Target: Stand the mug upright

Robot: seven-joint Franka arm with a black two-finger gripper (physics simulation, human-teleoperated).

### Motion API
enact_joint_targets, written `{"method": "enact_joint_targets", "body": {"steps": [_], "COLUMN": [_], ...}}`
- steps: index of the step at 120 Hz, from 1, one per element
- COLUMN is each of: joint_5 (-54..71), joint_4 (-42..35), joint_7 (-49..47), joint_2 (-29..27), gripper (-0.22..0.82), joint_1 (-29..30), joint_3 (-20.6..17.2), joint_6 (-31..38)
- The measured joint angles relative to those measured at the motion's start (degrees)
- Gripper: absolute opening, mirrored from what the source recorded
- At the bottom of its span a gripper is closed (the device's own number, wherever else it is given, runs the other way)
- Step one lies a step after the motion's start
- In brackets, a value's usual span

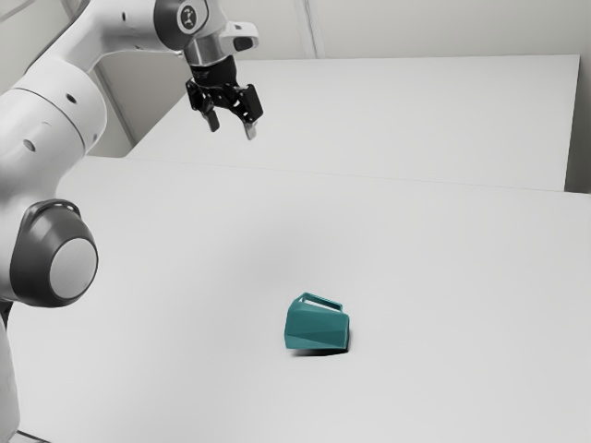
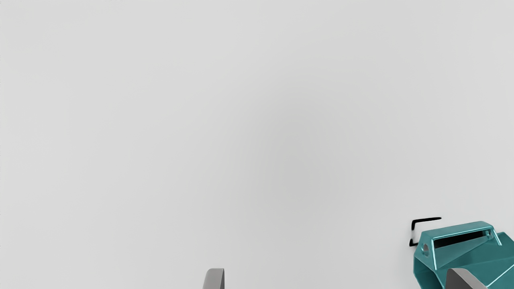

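"Where was the mug (image 1: 317, 328)?"

"On its side on the desk (image 1: 175, 268), handle (image 1: 323, 302) uppermost, toward the near part of the scene and a little to the exterior view's right of the middle. In the wrist view I took the dark hollow at one end for its mouth (image 2: 426, 275)."

"So it wasn't upright. Which step was in hand?"

"Reaching for it, I'd say. The righting had yet to be achieved, and a grip had to come ahead of that."

"And the end effector (image 1: 232, 132)?"

"High above the desk, farther off than the mug and to the exterior view's left of it. Its fingers (image 2: 215, 279) stood wide apart, with nothing held between them and nothing touched."

"What did the next move call for?"

"Coming across to the near right and down, lined up to take the body or the handle, then closing, lifting and tipping the mug onto its base. A careless nudge might have rolled it."

"And the arm (image 1: 55, 129)?"

"It came in from the exterior view's left."
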Motion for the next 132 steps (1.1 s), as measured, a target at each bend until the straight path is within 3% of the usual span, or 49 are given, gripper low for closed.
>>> {"method": "enact_joint_targets", "body": {"steps": [35, 62, 79, 102, 132], "joint_5": [-1.7, -6.9, -10.5, -16.3, -25.6], "joint_4": [-2.5, -30.1, -43.6, -57.9, -70.1], "joint_7": [0.8, 0.7, 0.7, 1.6, 5.0], "joint_2": [-1.5, -15.6, -23.0, -30.2, -34.7], "gripper": [0.60, 0.60, 0.60, 0.60, 0.60], "joint_1": [1.2, 0.8, 0.6, 0.9, 0.2], "joint_3": [0.9, 0.4, 0.0, 0.0, 0.0], "joint_6": [0.0, 8.0, 12.4, 18.6, 25.0]}}
